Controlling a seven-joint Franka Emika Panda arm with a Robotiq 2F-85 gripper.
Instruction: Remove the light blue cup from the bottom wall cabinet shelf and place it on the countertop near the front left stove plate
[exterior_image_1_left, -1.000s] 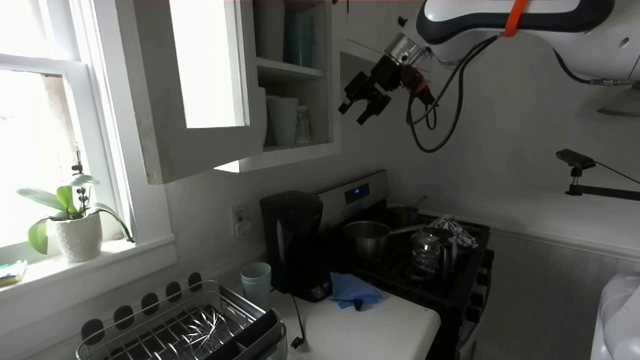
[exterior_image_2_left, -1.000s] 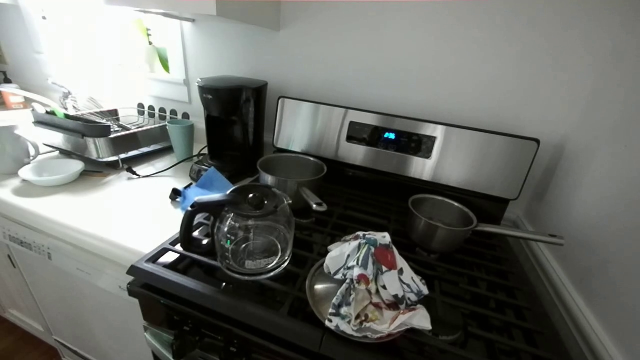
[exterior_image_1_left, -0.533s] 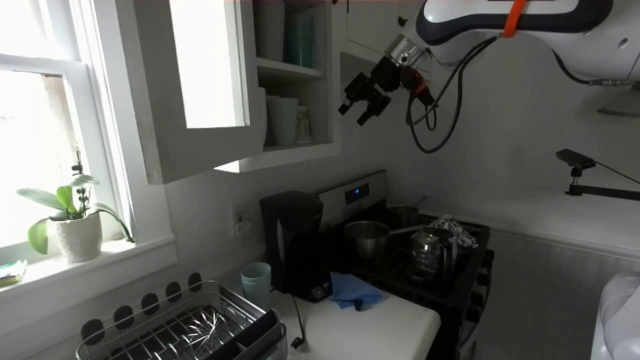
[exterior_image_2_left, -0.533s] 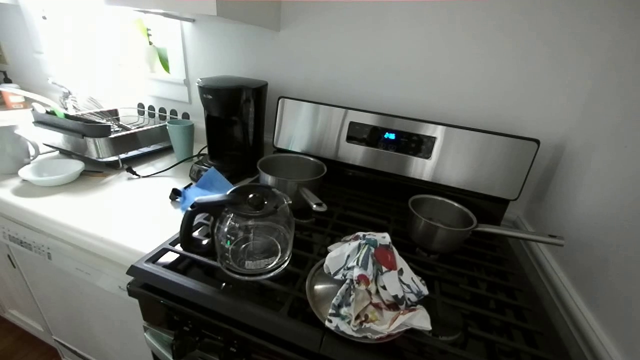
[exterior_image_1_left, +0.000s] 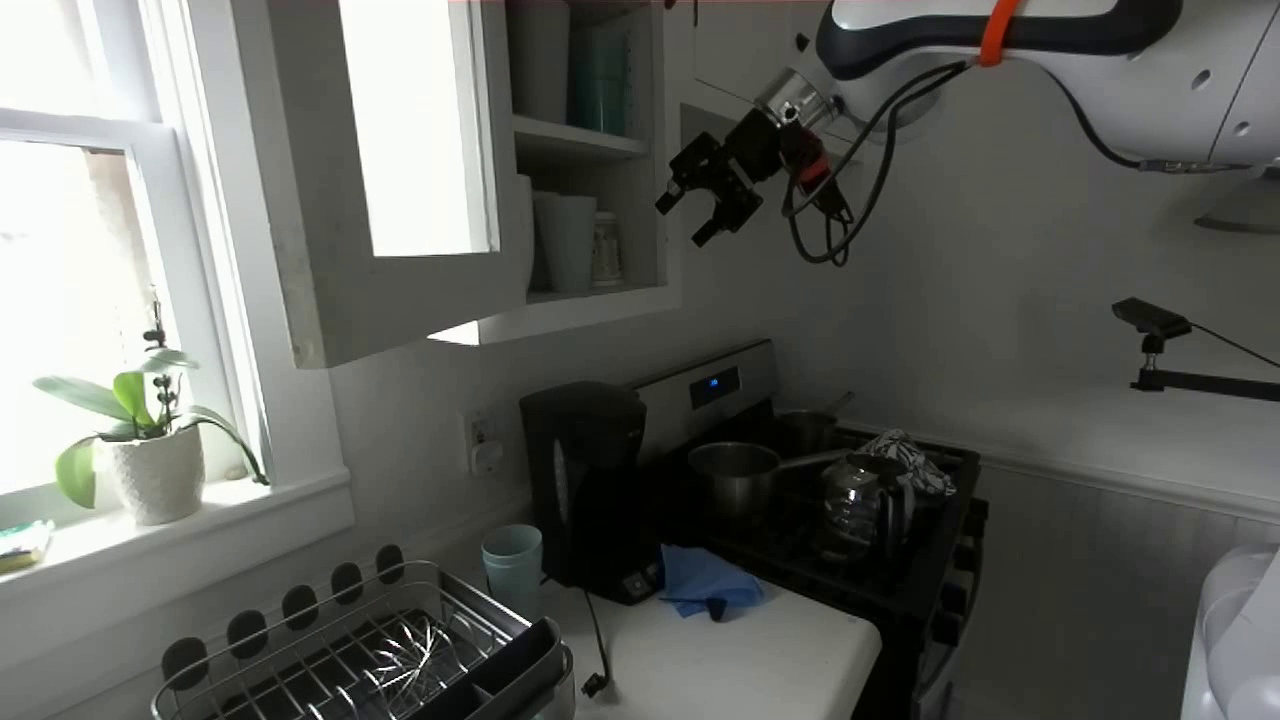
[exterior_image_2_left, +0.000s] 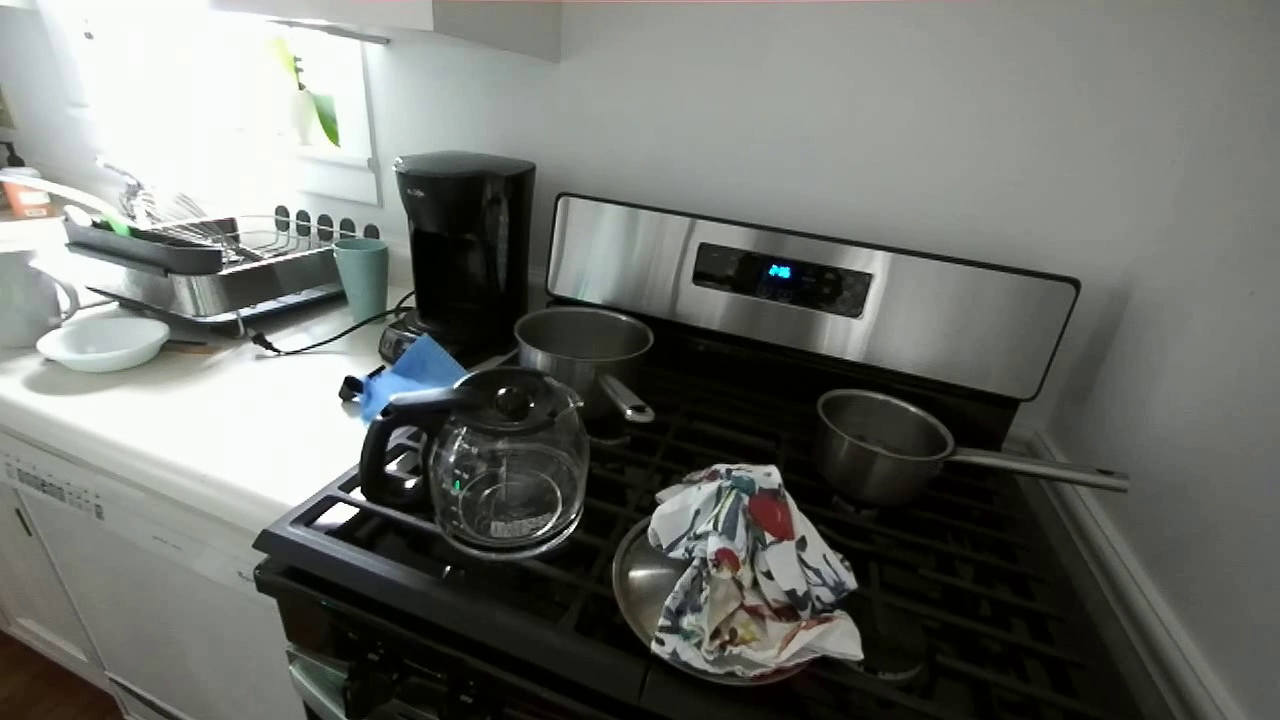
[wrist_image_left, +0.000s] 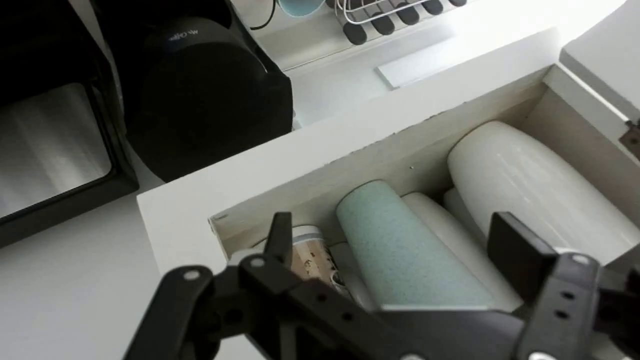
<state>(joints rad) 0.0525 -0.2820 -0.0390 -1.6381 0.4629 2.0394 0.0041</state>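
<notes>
wrist view: the gripper, spread wide and holding nothing, faces the shelved light blue cup.

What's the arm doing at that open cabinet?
The Panda arm seems about to take the light blue cup off the bottom wall cabinet shelf. Its gripper is open and empty in front of the shelf; the wrist view shows the cup ahead, ungripped. So the cup is not yet on the countertop near the stove. A similar cup stands there, beside the coffee maker.
</notes>
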